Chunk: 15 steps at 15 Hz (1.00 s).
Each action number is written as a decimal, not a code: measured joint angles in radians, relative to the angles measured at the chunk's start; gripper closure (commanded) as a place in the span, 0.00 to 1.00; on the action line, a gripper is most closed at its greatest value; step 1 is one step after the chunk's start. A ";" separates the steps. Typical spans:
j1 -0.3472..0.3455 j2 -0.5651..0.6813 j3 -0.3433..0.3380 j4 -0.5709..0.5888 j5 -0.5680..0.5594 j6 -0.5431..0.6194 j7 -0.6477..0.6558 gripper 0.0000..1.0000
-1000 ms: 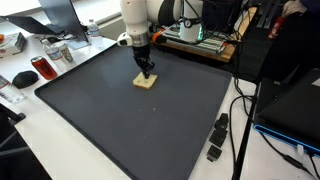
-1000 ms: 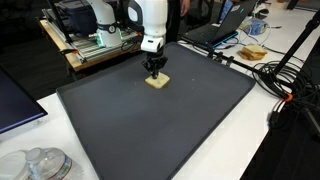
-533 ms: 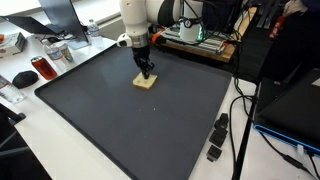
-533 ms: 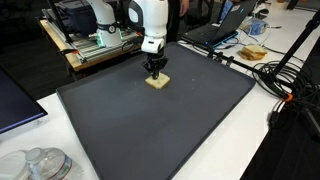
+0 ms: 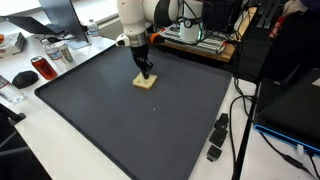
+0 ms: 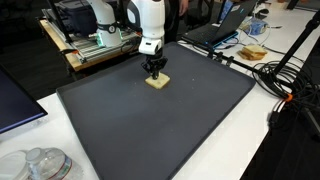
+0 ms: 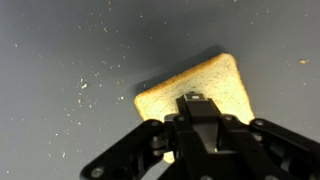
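1. The arm comes down from the far edge of the dark mat [image 5: 120, 130], its white upper links leaning over the mat and its wrist pointing almost straight down. The gripper [image 5: 147, 75] hangs vertically over the far half of the mat.
2. In both exterior views the gripper [image 6: 155, 73] is at its lowest, with its tips right at the top of the slice of bread [image 6: 157, 82].
3. Counted: one arm, one gripper, one mat and one slice of bread [image 5: 146, 83] on it. Nothing else lies on the mat apart from pale crumbs, which the wrist view shows scattered around the slice.
4. The jaws are mostly closed but still a little apart, most likely stopped by something between them, though the wrist view does not clearly show what. The gripper [image 7: 192, 102] looks like one black tip there.
5. The slice of bread [image 7: 218, 78] lies flat on the mat directly under that tip. The fingers cover the middle of its near edge — its pale face and browner crust spread out to both sides and beyond them. The tips look to be touching its top, though I cannot tell whether they press down.
6. Off the mat in an exterior view are a red can [image 5: 44, 68], a black mouse [image 5: 24, 77] and three black plug blocks [image 5: 217, 137] — all well apart from the gripper.
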 measured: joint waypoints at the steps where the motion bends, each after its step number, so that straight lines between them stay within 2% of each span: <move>1: -0.004 0.000 0.004 0.000 0.002 0.000 -0.001 0.78; 7: -0.007 0.000 0.006 0.000 0.002 0.000 -0.001 0.78; 8: -0.007 0.000 0.006 0.000 0.002 0.000 -0.001 0.95; 11: 0.006 -0.001 -0.005 0.000 -0.006 0.001 0.003 0.95; 15: 0.059 -0.001 -0.037 0.000 -0.113 0.001 -0.003 0.95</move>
